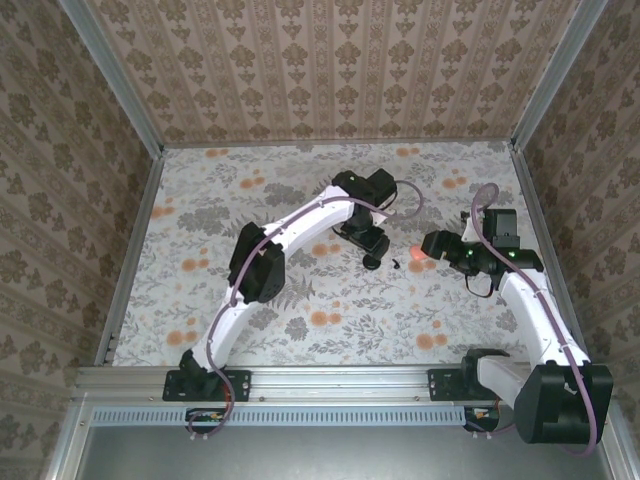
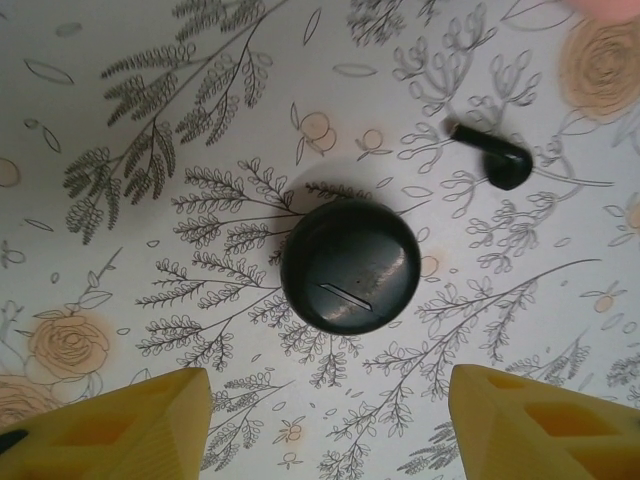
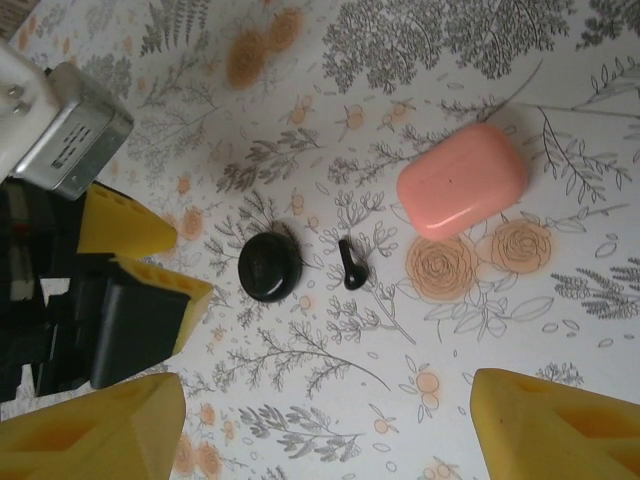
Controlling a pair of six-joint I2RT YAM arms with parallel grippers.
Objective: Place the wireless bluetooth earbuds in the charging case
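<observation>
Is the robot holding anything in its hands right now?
No, nothing. The left gripper and the right gripper are open and empty; the earbud, black disc and pink case lie on the table.

A black round disc (image 2: pixel 350 267) lies flat on the floral tabletop (image 2: pixel 120 330) — patterned wallpaper walls (image 1: pixel 340 60) stand around it.
</observation>
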